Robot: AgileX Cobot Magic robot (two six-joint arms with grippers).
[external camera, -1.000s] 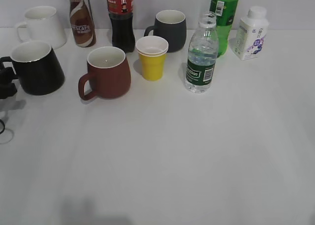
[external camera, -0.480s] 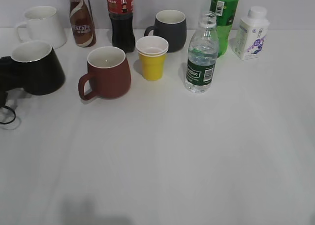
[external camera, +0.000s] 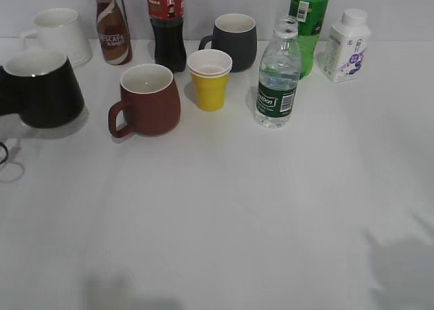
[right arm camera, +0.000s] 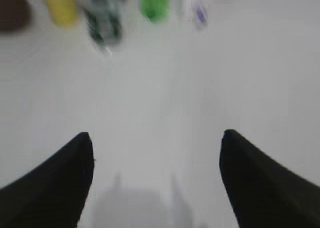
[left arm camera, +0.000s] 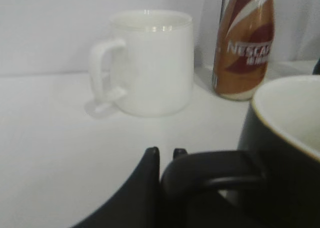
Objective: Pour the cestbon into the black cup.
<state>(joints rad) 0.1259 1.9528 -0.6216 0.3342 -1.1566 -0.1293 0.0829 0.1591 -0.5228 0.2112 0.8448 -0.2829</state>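
The cestbon (external camera: 277,86) stands upright and uncapped at the table's middle right; it is a blur at the top of the right wrist view (right arm camera: 102,18). The black cup (external camera: 44,93) is at the far left, lifted slightly off the table. My left gripper (left arm camera: 165,153) is shut on the handle of the black cup (left arm camera: 285,163); in the exterior view only a dark bit of it shows at the left edge (external camera: 3,93). My right gripper (right arm camera: 157,143) is open and empty above bare table, far from the bottle; the exterior view shows only its shadow at lower right.
Along the back stand a white mug (external camera: 60,35), a Nescafe bottle (external camera: 112,28), a cola bottle (external camera: 167,28), a dark grey mug (external camera: 235,42), a green soda bottle (external camera: 310,25) and a white milk bottle (external camera: 347,45). A reddish-brown mug (external camera: 149,100) and yellow cup (external camera: 209,83) stand mid-table.
The black cup has risen and shifted slightly left and back with my left gripper on its handle. A shadow of the right arm has appeared at the lower right.
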